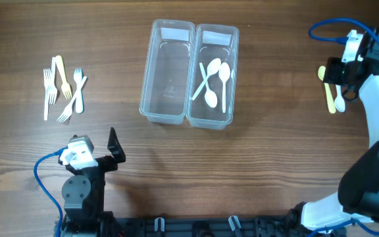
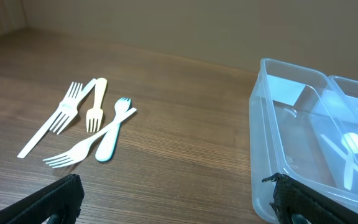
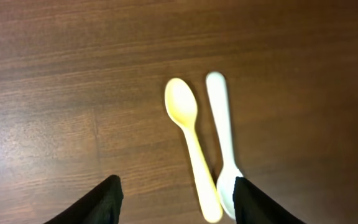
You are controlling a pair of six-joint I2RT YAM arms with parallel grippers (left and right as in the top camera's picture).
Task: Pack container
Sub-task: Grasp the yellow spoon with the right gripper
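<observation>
Two clear plastic containers stand side by side mid-table. The left container [image 1: 168, 72] is empty; it also shows in the left wrist view [image 2: 272, 143]. The right container [image 1: 214, 74] holds white spoons [image 1: 213, 80]. Several forks [image 1: 63, 89] lie at the far left, seen also in the left wrist view [image 2: 86, 121]. A yellow spoon [image 3: 191, 146] and a white spoon [image 3: 224, 140] lie on the table at the far right [image 1: 333, 94]. My right gripper [image 3: 176, 199] is open just above them, empty. My left gripper [image 2: 173, 202] is open and empty near the front edge.
Blue cables run by both arms [image 1: 328, 26]. The wooden table [image 1: 275, 151] is bare between the containers and the right spoons.
</observation>
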